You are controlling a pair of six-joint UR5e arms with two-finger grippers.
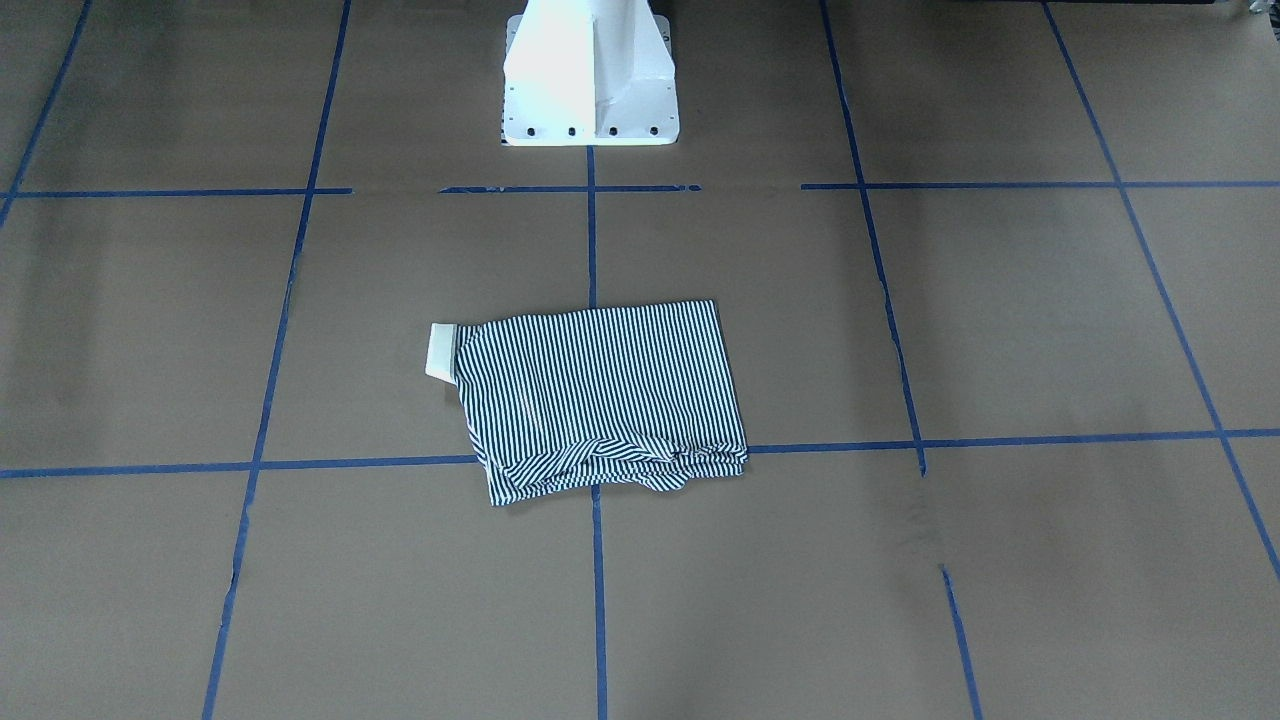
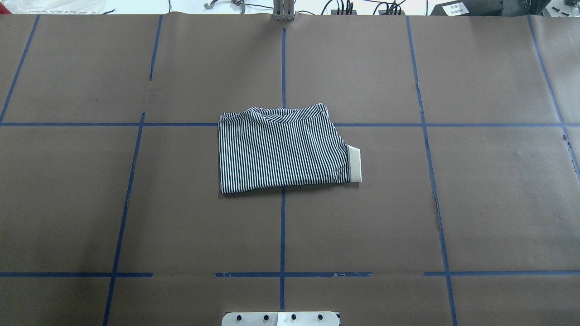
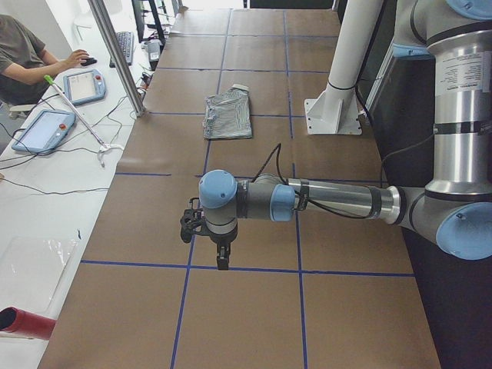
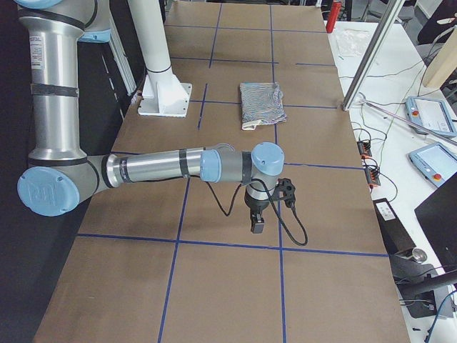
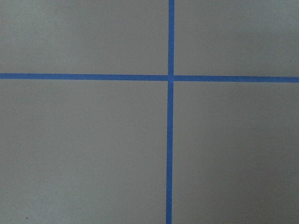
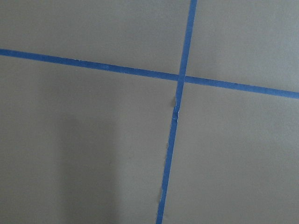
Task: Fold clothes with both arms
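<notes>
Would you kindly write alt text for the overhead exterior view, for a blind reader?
A folded navy-and-white striped polo shirt lies near the middle of a brown table gridded with blue tape, its cream collar sticking out toward the view's right. A white pedestal base shows at the bottom edge.

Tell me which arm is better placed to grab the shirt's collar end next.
Right, probably. The collar pokes out of the shirt on the robot's right side; the right arm and left arm both hover well away.

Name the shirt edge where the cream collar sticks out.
The edge on the robot's right: the cream collar pokes out of the striped shirt there; the others show only stripes.
</notes>
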